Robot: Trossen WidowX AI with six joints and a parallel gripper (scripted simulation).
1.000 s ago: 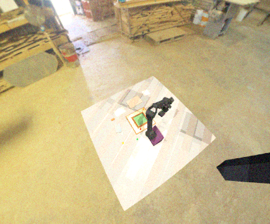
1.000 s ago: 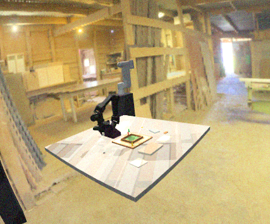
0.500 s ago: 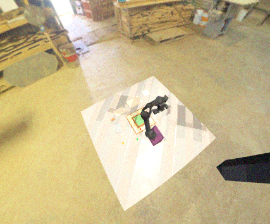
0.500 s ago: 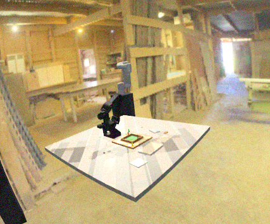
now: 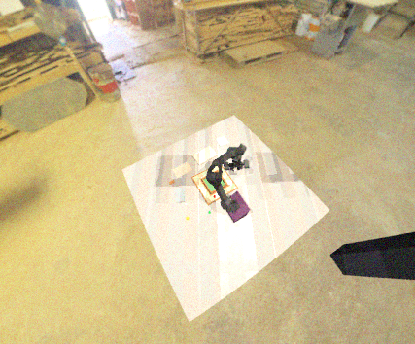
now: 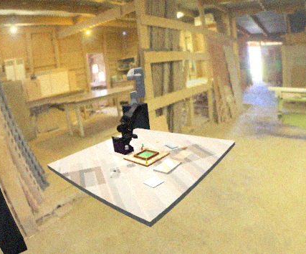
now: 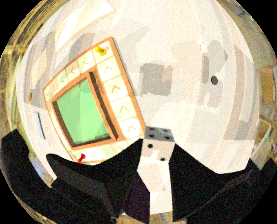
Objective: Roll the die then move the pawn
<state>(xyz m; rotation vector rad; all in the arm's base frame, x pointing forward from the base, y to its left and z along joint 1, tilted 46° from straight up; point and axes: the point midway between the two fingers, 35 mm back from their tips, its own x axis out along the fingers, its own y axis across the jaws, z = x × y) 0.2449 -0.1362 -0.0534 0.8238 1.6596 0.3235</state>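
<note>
My gripper (image 7: 155,144) (image 5: 241,164) (image 6: 127,137) is shut on the white die (image 7: 158,137), whose black pips show between the dark fingers. It hangs above the table, beside the game board and off its edge. The board (image 7: 120,90) (image 5: 200,187) (image 6: 133,158) has a wooden frame and pale track squares around a green tray (image 7: 82,111) (image 6: 145,154). A small red pawn (image 7: 82,157) (image 5: 214,195) (image 6: 142,146) stands at the board's edge near the arm's base. A yellow pawn (image 7: 98,48) (image 6: 146,162) stands at another corner.
The arm's purple base block (image 5: 239,208) (image 6: 120,145) sits next to the board. Pale cards (image 5: 204,155) (image 5: 182,170) (image 6: 167,166) (image 6: 153,181) lie on the white table top (image 5: 250,253) (image 6: 102,186). A small dark object (image 7: 214,80) lies further out.
</note>
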